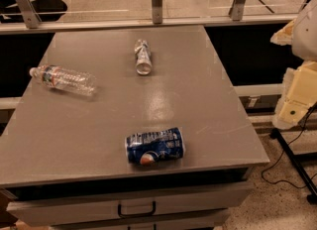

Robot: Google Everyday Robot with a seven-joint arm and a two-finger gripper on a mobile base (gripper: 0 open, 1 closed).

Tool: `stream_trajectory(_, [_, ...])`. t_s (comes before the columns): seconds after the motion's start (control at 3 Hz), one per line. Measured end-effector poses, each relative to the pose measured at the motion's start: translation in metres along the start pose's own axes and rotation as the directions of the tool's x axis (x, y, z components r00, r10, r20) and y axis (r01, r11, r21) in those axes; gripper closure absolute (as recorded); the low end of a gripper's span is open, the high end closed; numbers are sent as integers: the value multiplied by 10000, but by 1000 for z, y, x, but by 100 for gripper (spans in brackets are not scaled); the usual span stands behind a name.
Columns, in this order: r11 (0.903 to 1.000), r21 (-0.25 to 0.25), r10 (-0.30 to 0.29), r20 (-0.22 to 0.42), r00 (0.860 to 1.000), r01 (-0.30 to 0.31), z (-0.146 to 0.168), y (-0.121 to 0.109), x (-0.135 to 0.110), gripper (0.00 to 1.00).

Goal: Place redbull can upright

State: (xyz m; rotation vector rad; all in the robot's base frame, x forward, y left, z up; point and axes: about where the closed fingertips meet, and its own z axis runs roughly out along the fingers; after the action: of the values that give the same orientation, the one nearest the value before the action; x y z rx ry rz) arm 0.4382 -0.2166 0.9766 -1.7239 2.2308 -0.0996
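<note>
The redbull can [143, 56] is a slim silver can with blue patches. It lies on its side at the back middle of the grey table [198, 105], with its shiny round end facing the front. My gripper [293, 111] is the pale cream part at the right edge of the view, off the table's right side and well away from the can. It holds nothing that I can see.
A wider dark blue Pepsi can [155, 145] lies on its side near the table's front edge. A clear plastic water bottle [63, 80] lies on its side at the left. A rail with metal posts [156, 0] runs behind the table. A drawer handle [136, 209] is below the front edge.
</note>
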Motion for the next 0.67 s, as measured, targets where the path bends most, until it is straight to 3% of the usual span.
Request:
stream_trajectory(0.33, [10000, 2, 0, 2, 10000, 0, 0, 0, 0, 0])
stream_trajectory(0.67, [9998, -108, 180, 617, 9979, -174, 18, -18, -29, 0])
